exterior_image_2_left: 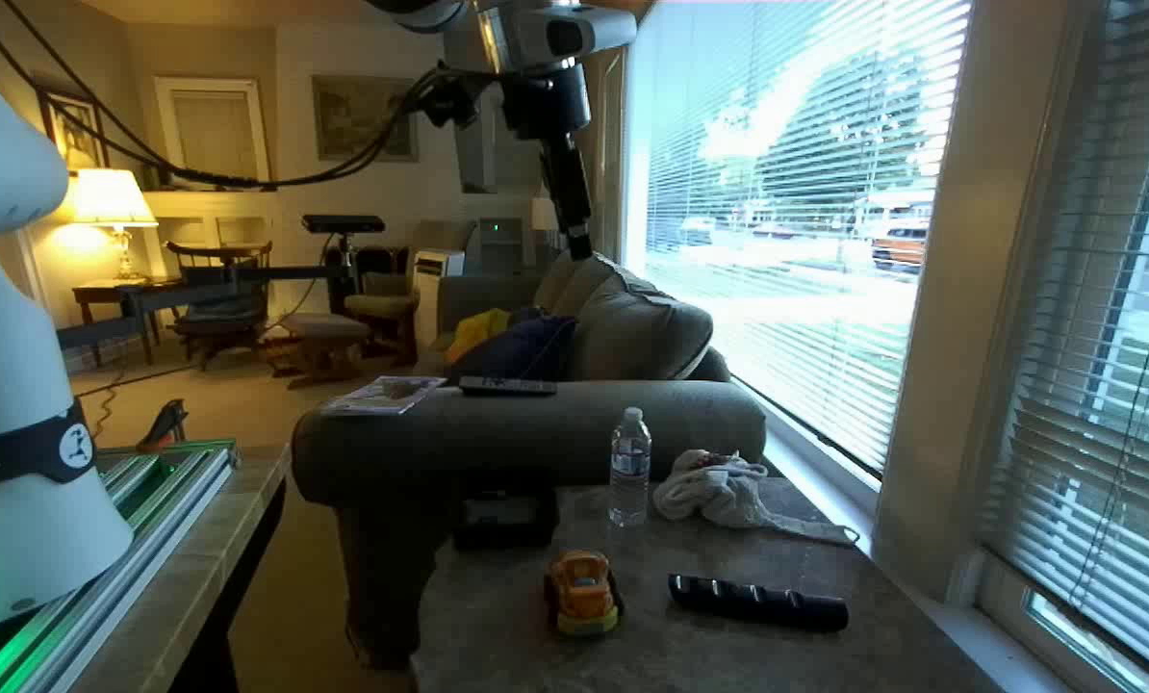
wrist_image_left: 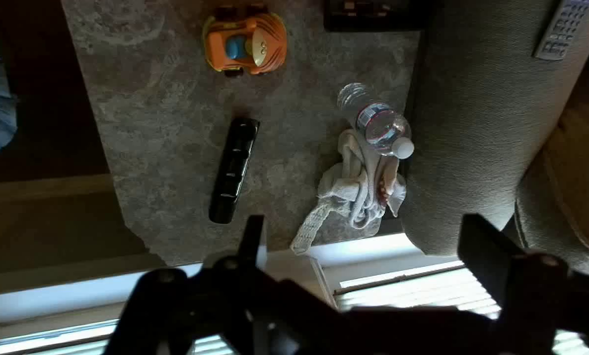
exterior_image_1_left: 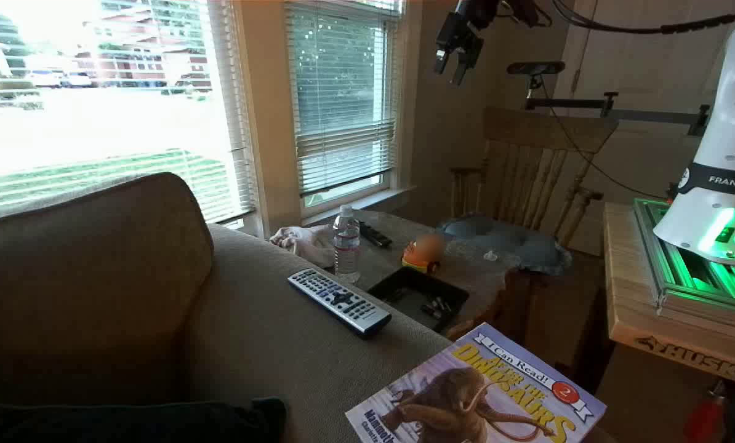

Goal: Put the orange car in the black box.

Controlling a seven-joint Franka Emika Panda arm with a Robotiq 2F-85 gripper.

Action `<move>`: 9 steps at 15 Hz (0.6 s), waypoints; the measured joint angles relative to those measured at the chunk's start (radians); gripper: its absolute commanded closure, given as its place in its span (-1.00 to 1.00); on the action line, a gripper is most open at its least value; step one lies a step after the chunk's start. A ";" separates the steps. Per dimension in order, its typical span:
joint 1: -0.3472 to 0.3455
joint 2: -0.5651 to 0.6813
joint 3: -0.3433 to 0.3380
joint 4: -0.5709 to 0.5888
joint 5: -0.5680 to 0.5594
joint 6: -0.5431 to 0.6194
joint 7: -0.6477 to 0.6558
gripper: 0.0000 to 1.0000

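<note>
At the left in an exterior view stands the white robot arm (exterior_image_2_left: 16,385). To its right, on the far side, a grey-brown sofa arm (exterior_image_2_left: 536,438) carries a picture book (exterior_image_2_left: 384,396) and a remote control (exterior_image_2_left: 507,386). In front of it, a stone-patterned table (exterior_image_2_left: 507,654) holds the black box (exterior_image_2_left: 504,539) at its far left edge: a low tray with a few small items (exterior_image_1_left: 430,310) inside, too dim to name. Slightly right and nearer, the orange car (exterior_image_2_left: 584,597) stands upright on the table, near the box but not touching it. High above hangs the gripper (exterior_image_2_left: 580,243), well apart from the car; the wrist view shows its jaws spread wide with nothing between them. Farther right come a water bottle (exterior_image_2_left: 630,472), a crumpled pale cloth (exterior_image_2_left: 714,493), a ridged black bar (exterior_image_2_left: 757,603) nearer by, and window blinds (exterior_image_2_left: 796,192). As far as can be judged, no part of the task is done: the car is neither held nor boxed. Everything seems left: descending to the car, gripping it, lifting it, carrying it far and left over the low wall, and releasing it inside.
</note>
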 measured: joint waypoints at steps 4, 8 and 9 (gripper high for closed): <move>0.000 0.000 0.000 0.000 0.000 0.000 0.000 -1.00; 0.000 0.000 0.000 0.000 0.000 0.000 0.000 -1.00; -0.011 0.001 0.005 0.000 -0.038 -0.009 0.011 -1.00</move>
